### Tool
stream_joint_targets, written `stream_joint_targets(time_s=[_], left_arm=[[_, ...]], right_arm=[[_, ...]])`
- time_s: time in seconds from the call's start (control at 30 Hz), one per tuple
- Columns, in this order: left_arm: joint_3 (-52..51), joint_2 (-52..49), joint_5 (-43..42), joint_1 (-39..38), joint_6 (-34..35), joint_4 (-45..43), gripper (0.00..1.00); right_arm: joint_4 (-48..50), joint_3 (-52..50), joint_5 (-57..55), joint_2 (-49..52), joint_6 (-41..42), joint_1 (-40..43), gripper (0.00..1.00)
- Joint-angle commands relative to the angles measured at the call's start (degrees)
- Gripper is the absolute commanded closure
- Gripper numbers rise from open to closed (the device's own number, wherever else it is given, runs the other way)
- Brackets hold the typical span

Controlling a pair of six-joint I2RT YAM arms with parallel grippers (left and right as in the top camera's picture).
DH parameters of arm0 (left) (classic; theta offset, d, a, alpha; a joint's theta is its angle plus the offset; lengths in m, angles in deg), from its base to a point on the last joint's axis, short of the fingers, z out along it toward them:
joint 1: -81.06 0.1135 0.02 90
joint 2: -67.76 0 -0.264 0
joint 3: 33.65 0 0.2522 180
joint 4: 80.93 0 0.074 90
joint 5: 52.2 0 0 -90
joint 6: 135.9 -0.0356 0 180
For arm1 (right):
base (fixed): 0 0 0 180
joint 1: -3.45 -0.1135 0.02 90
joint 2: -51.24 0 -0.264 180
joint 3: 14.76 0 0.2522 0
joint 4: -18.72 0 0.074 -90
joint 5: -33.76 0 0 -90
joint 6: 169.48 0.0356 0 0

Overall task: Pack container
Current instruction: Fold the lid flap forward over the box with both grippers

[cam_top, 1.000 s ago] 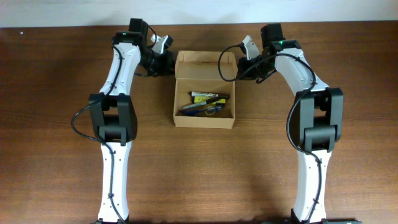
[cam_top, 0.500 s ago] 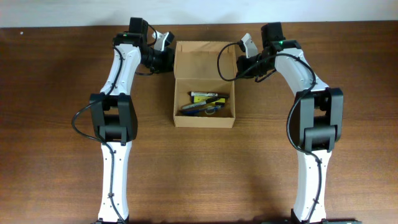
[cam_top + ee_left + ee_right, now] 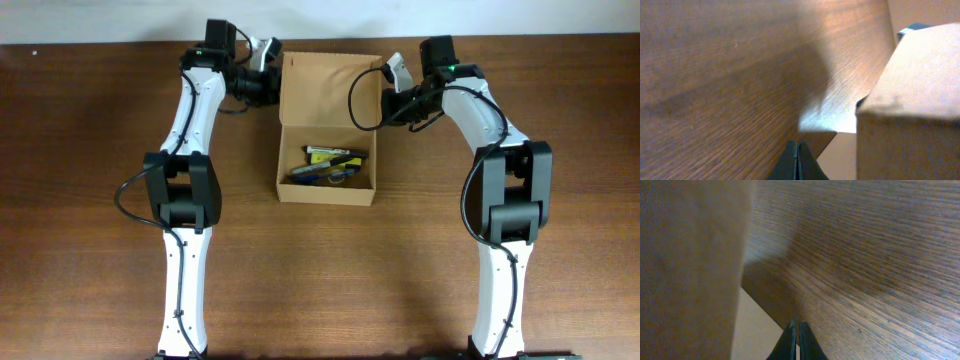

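The tan cardboard container [image 3: 328, 195] sits open at the table's centre with several pens and markers [image 3: 328, 165] inside. Its flap lid [image 3: 325, 90] leans back toward the far edge. My left gripper [image 3: 270, 78] is shut at the lid's left edge. In the left wrist view its fingertips [image 3: 797, 150] are pressed together beside the cardboard [image 3: 910, 100]. My right gripper [image 3: 385, 95] is shut at the lid's right edge. In the right wrist view its fingertips [image 3: 796, 330] are nearly touching, next to the cardboard [image 3: 690, 255]. I cannot tell whether either gripper pinches cardboard.
The brown wooden table [image 3: 90, 200] spreads around the box. Both arms reach in from the near edge and bend inward at the far side. A pale wall strip [image 3: 100, 20] runs behind the table's far edge.
The lid's far edge has moved toward the far side of the table, so the lid looks longer from above. My left gripper moved the same way; the right barely shifted.
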Motion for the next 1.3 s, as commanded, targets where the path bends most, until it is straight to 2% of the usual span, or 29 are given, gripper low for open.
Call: stream_joint_targets(time_s=[0.0, 0.37, 1.1, 1.27], left_arm=[[5.07, -0.66, -2.56, 0.07, -0.26, 0.61, 0.98], [11.23, -0.66, -0.92, 0.07, -0.31, 3.87, 0.98], [14.51, 1.97, 1.42, 0.13, -0.35, 4.46, 0.98], [16.76, 2.62, 3.41, 0.13, -1.01, 7.87, 0.98]], right_arm=[[0.17, 2.40, 2.43, -1.31, -0.98, -0.48, 0.96], [-1.44, 5.51, -1.49, -4.46, -2.23, -0.63, 0.96], [-5.01, 8.52, -4.09, -8.68, -7.50, -0.61, 0.96], [-5.09, 8.55, -4.57, -10.27, -7.65, -0.61, 0.96]])
